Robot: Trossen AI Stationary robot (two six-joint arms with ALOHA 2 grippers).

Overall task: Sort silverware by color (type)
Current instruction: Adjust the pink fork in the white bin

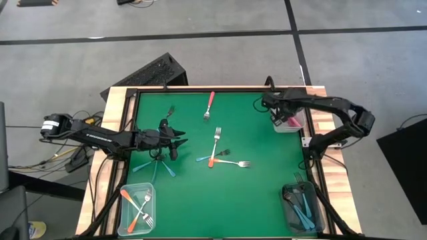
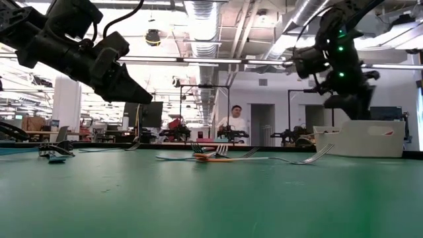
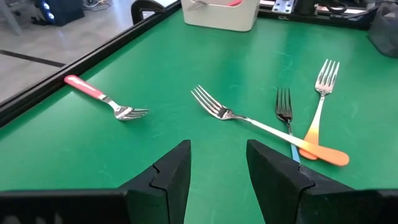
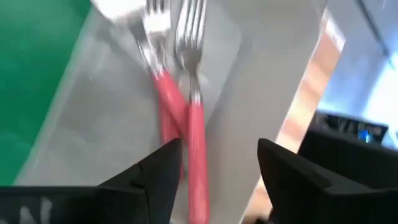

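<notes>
The left arm reaches in from the left edge, its left gripper (image 1: pixel 179 143) raised above the mat, 2 fingers (image 3: pixel 171 177) parted and empty. The right arm bends back inward, its right gripper (image 1: pixel 270 102) spread apart, holding nothing.

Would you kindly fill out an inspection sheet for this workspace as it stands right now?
Surface: green mat in a wooden frame.
Job's things: pink fork loose near the far edge; mixed forks crossed mid-mat; blue forks by the left arm; orange forks in the near-left bin, blue in the near-right bin, pink in the far-right bin.
Clutter: nothing seen.
Grippers: left gripper open, empty, above the mat; right gripper open over the far-right bin.
Cables: bundle on the floor at left.
Surroundings: person standing far behind.
</notes>
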